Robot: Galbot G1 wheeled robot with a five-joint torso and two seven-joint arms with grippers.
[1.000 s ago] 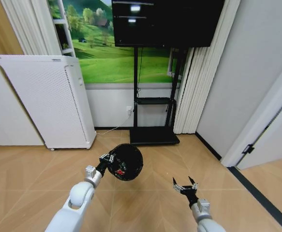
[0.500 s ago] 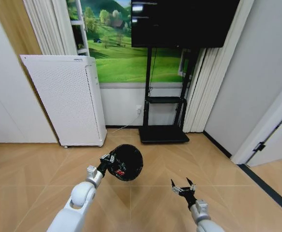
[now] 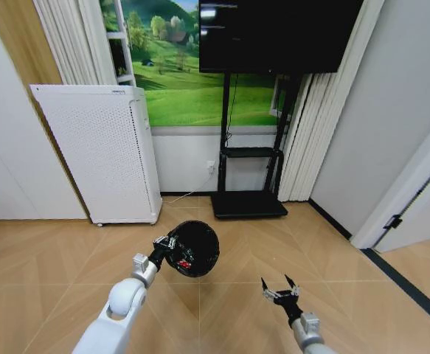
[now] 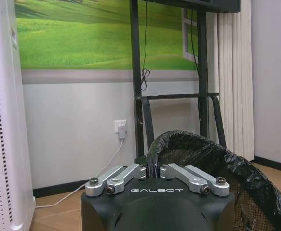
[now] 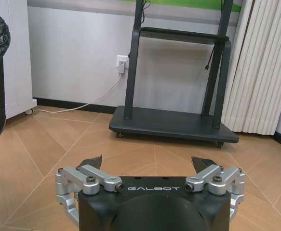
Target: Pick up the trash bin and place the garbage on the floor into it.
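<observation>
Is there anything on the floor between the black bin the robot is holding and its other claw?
No. In the head view, only bare floor lies between the trash bin, held up by the left gripper, and the open right gripper.

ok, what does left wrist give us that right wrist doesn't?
Left wrist alone: the left end effector shut on the rim of the trash bin, with the black liner folded over the mesh. Right wrist alone: the right end effector open and empty above the floor, plus the TV stand base. Both: the TV stand's uprights, wall socket and cable.
</observation>
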